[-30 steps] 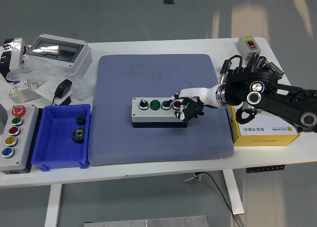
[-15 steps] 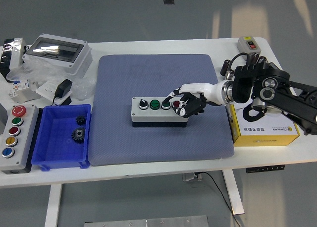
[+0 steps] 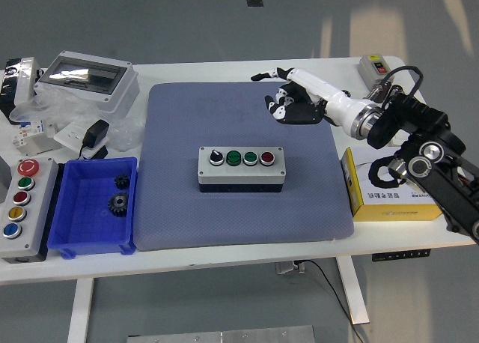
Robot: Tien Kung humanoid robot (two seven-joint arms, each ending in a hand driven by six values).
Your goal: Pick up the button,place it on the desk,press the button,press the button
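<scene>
The right hand hangs over the far right part of the blue mat, its arm coming in from the right edge. One finger sticks out to the left; the other fingers are curled loosely under the palm, and they hold nothing.

The button box lies flat on the mat, nearer the table's front edge than the hand and somewhat to its left, well apart from it. On top it carries a row of four controls: a black knob at the left, then a green button, a second green button, and a red button at the right end, the one closest to the hand.

Below the arm, at the mat's right edge, sits a yellow and white carton. Behind the arm, near the table's far right corner, is a small grey switch box.

Far to the left of the hand, a blue bin holds two dark gears. Left of the bin stands a tall grey control box with red, green, yellow and blue buttons. Beyond them, at the far left corner, lie a grey enclosure with a clear lid, plastic bags and a black adapter.
</scene>
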